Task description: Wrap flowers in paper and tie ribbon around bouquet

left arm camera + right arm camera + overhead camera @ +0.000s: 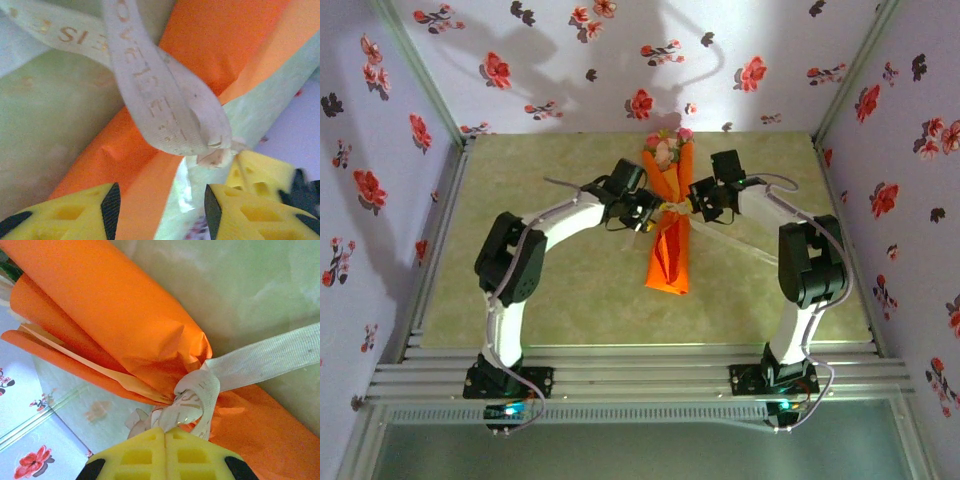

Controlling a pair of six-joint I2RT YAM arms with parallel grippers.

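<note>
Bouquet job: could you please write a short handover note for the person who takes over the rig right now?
Left end effector: open, beside the ribbon loop, holding nothing.
Right end effector: shut, apparently pinching the ribbon near its crossing.
Bouquet: lies on the table, flowers at the far end.
Done: paper wrapped, ribbon around it.
To do: finish and tighten the knot; whether it holds I cannot tell.

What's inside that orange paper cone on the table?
Pink and cream blooms poke out of the wide far end of the paper cone. Their stems cannot be seen, because the paper covers them.
</note>
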